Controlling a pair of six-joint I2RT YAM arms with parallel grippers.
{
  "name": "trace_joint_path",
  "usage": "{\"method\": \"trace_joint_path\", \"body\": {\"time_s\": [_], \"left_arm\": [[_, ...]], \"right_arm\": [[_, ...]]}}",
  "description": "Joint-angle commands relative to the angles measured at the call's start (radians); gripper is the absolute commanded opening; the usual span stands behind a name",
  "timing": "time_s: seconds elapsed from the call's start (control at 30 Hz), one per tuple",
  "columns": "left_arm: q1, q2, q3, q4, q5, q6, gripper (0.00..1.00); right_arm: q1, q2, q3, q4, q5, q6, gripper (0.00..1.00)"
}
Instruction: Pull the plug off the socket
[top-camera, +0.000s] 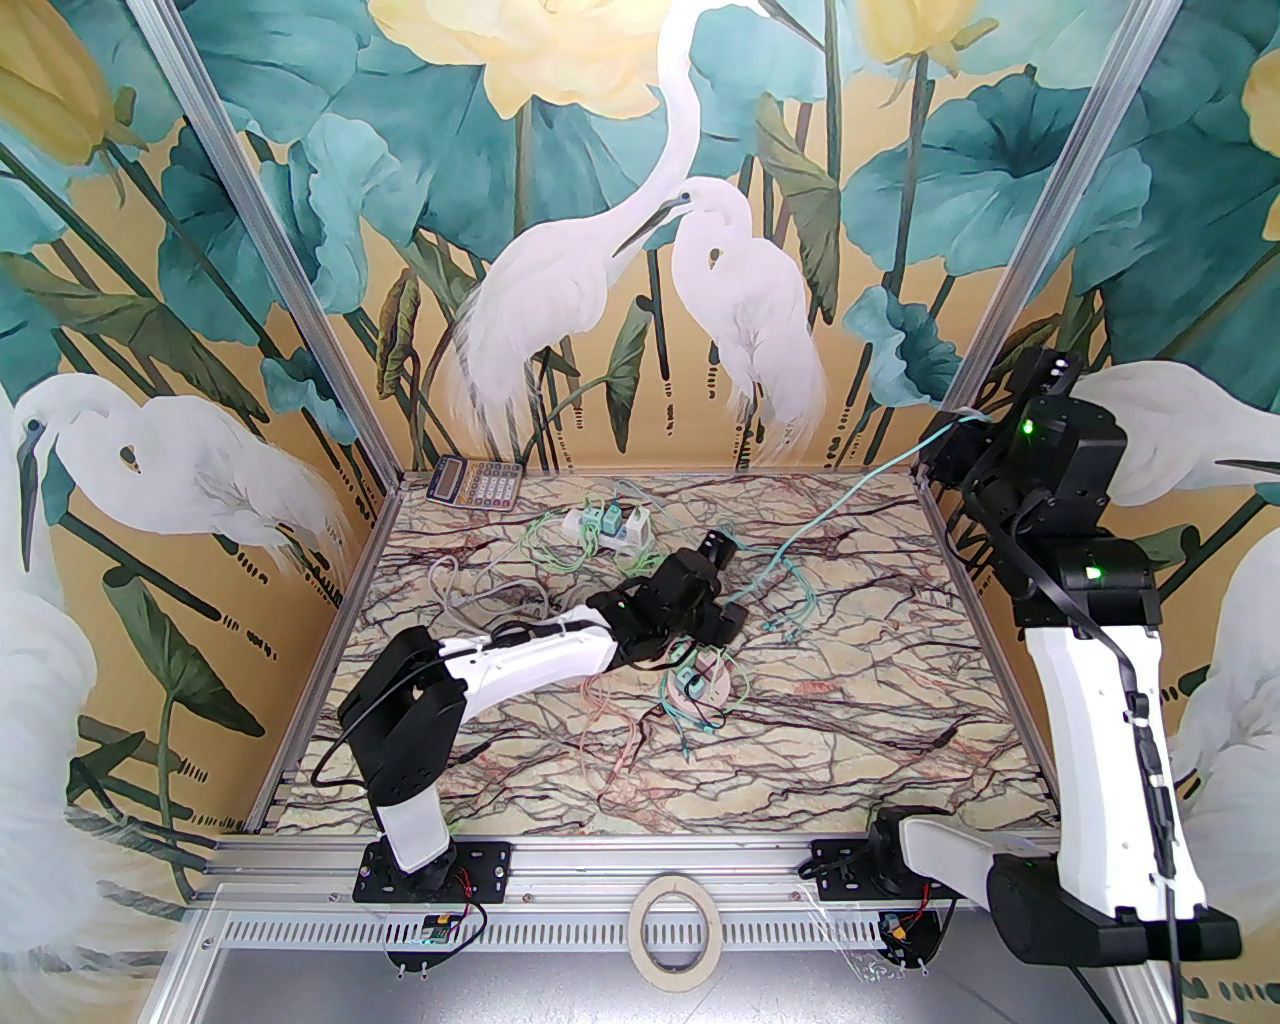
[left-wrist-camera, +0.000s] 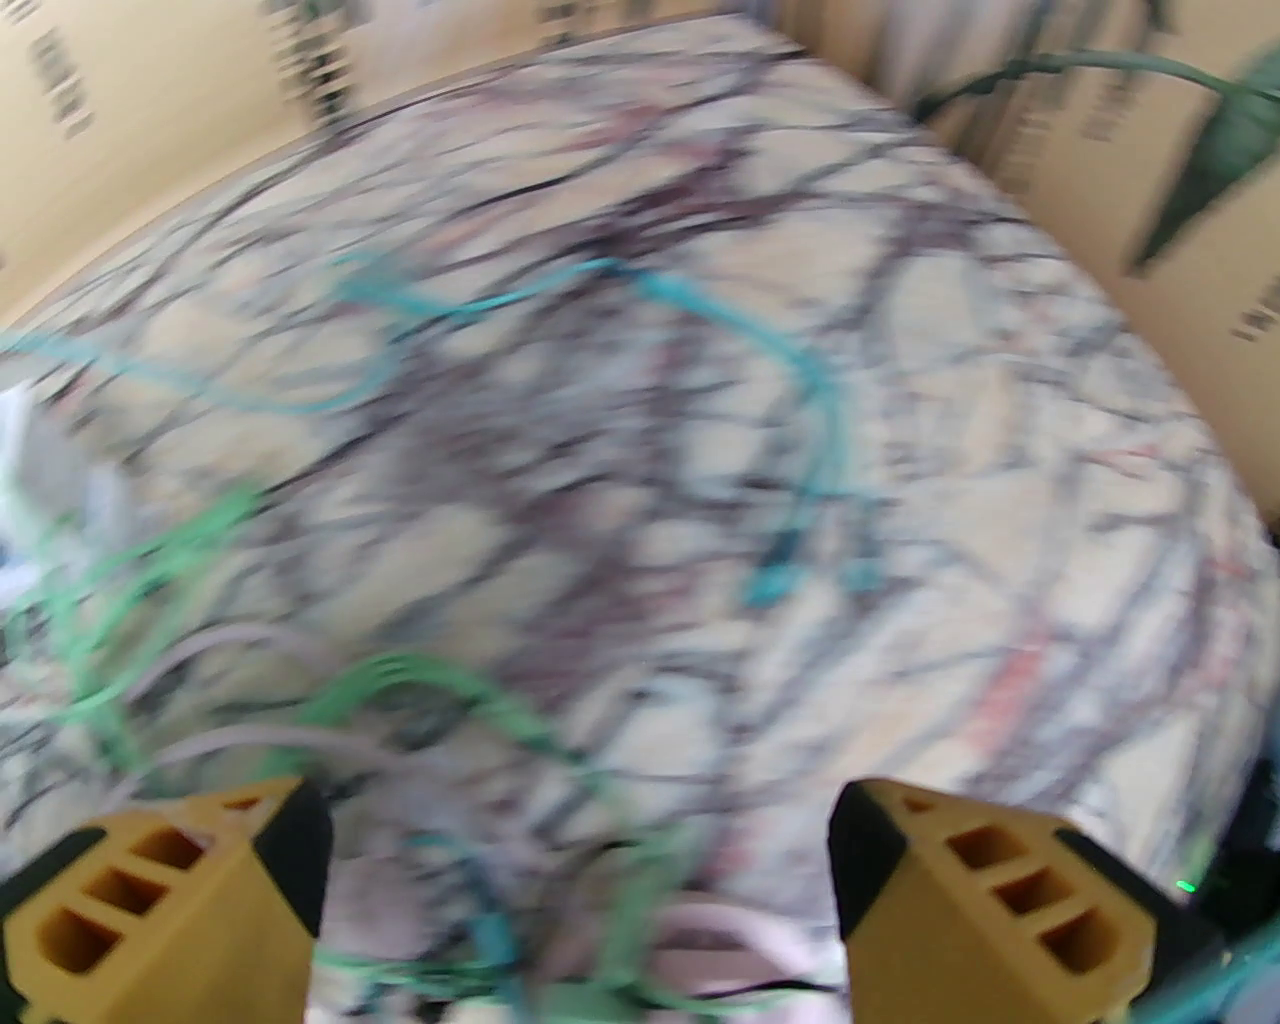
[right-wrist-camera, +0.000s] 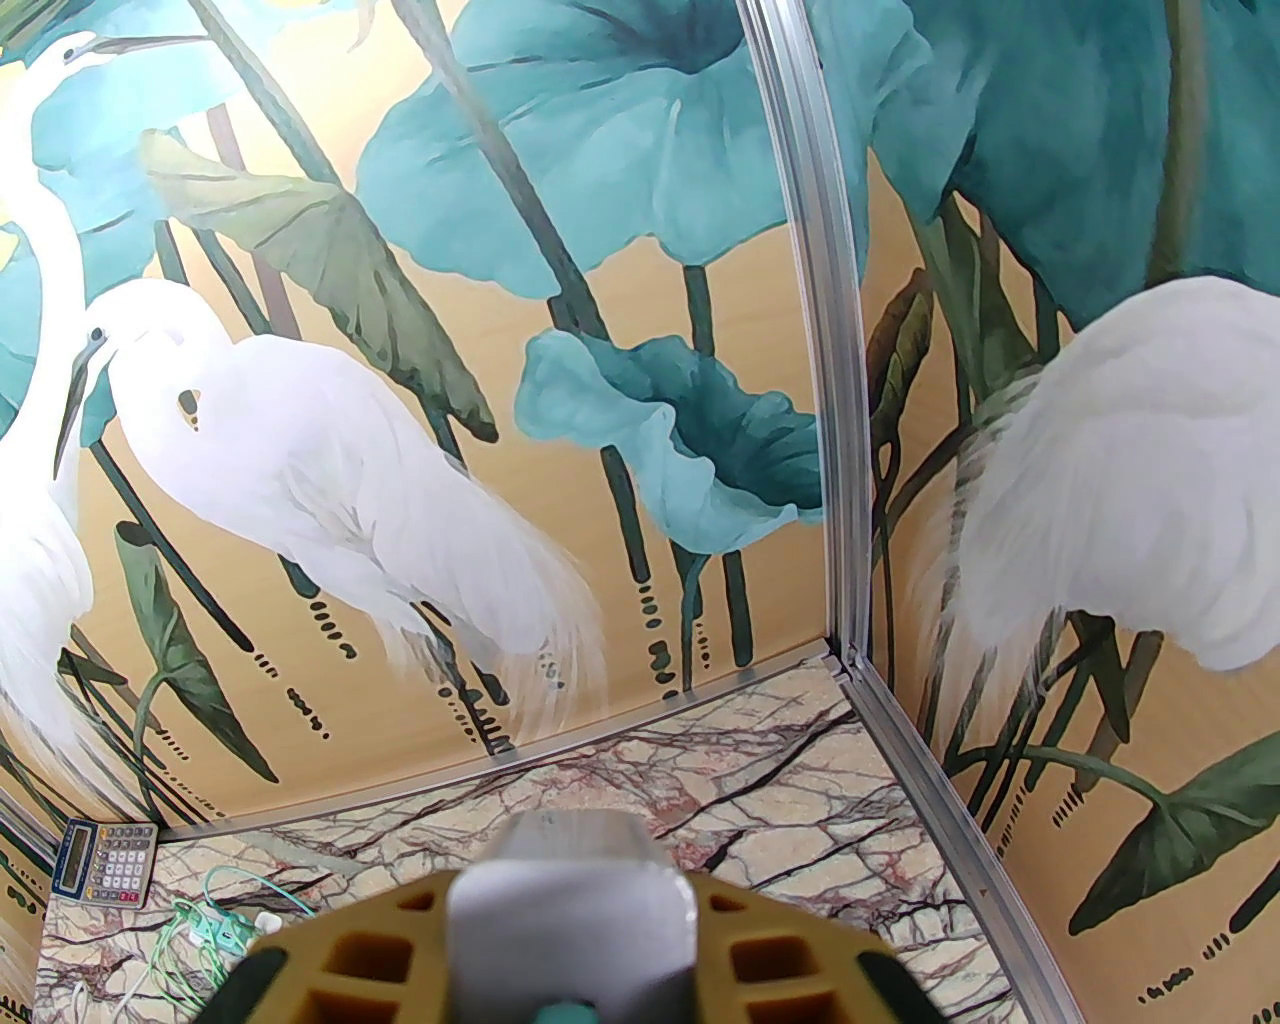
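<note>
My right gripper (top-camera: 945, 455) is raised at the back right corner, shut on a grey-white plug (right-wrist-camera: 570, 900) that sits between its yellow fingers (right-wrist-camera: 360, 965). The plug's teal cable (top-camera: 850, 490) hangs from there down to the table. My left gripper (top-camera: 715, 635) is low over the table's middle, just above a pink socket (top-camera: 705, 680) with teal plugs in it. In the blurred left wrist view, its fingers (left-wrist-camera: 200, 890) stand wide apart with nothing between them, and the pink socket (left-wrist-camera: 715, 935) shows at the bottom edge.
A white power strip (top-camera: 612, 525) with green plugs and green cables lies at the back centre. A calculator (top-camera: 475, 483) sits in the back left corner. Loose teal, green, grey and pink cables sprawl over the marble table (top-camera: 900, 720). A tape roll (top-camera: 672, 925) lies on the front rail.
</note>
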Motion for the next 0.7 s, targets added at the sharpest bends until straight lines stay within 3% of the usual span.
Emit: {"method": "trace_joint_path", "body": {"time_s": [0.0,0.1,0.27,0.5,0.67], "left_arm": [[0.081,-0.118,-0.033,-0.049,-0.143,-0.021,0.86],[0.141,-0.236,-0.025,-0.090,-0.189,-0.011,0.85],[0.226,-0.362,0.052,-0.145,-0.165,0.018,0.84],[0.232,-0.374,0.070,-0.169,-0.159,0.012,0.84],[0.255,-0.346,0.142,-0.229,-0.287,-0.042,0.80]], "right_arm": [[0.004,-0.024,-0.015,0.036,0.038,0.009,0.24],[0.001,-0.018,-0.020,0.032,0.048,0.012,0.23],[-0.014,-0.026,-0.061,0.041,0.054,0.027,0.23],[-0.025,-0.059,-0.128,0.064,0.081,0.023,0.22],[-0.047,-0.090,-0.184,0.078,0.094,0.031,0.22]]}}
